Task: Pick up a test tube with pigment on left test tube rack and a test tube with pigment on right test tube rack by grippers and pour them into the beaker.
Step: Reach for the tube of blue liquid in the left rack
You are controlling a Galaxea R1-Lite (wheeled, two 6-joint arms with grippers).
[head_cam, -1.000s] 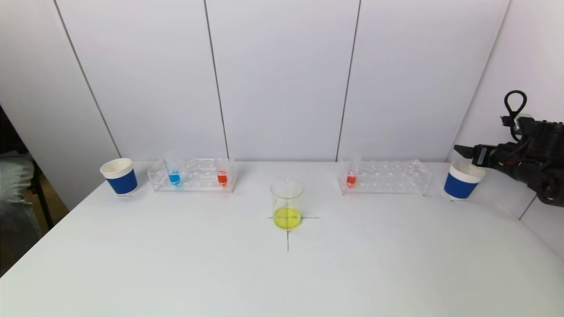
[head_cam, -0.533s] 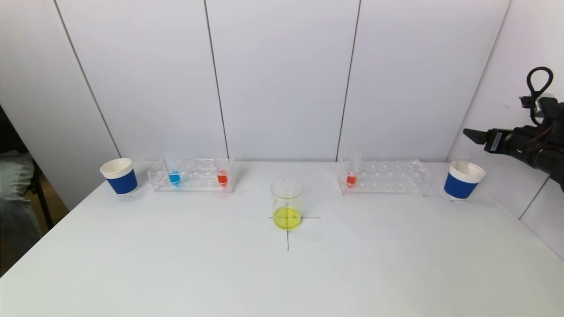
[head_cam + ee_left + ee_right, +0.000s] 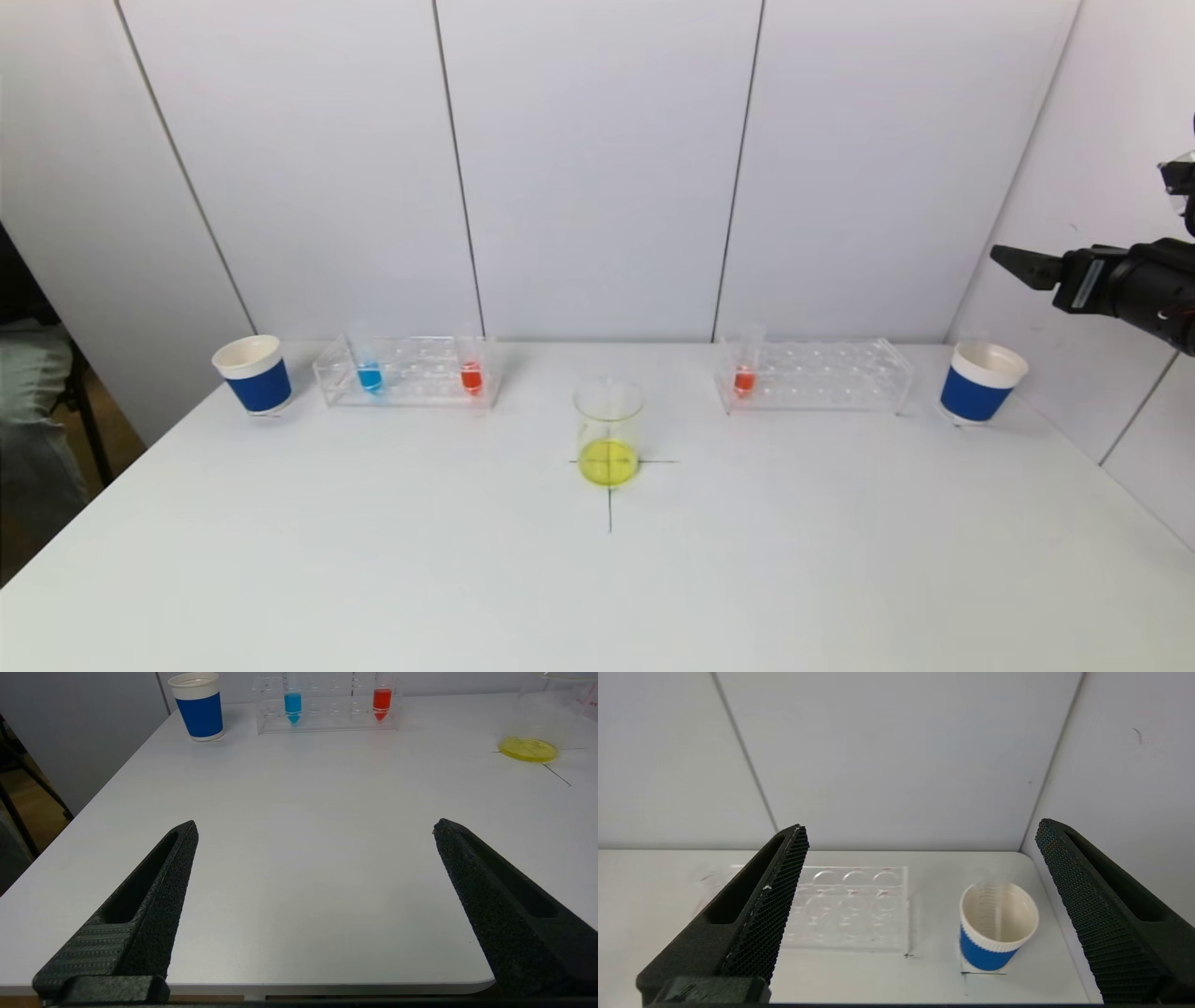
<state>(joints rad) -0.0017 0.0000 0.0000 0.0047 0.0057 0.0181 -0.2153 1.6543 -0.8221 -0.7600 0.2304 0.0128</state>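
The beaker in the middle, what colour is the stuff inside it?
Yellow. The liquid at the bottom of the beaker shows best in the head view.

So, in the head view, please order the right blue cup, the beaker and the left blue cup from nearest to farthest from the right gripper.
From the right gripper:
1. Right blue cup, just below it at the table's right end.
2. Beaker, at the table's centre.
3. Left blue cup, at the far left end.
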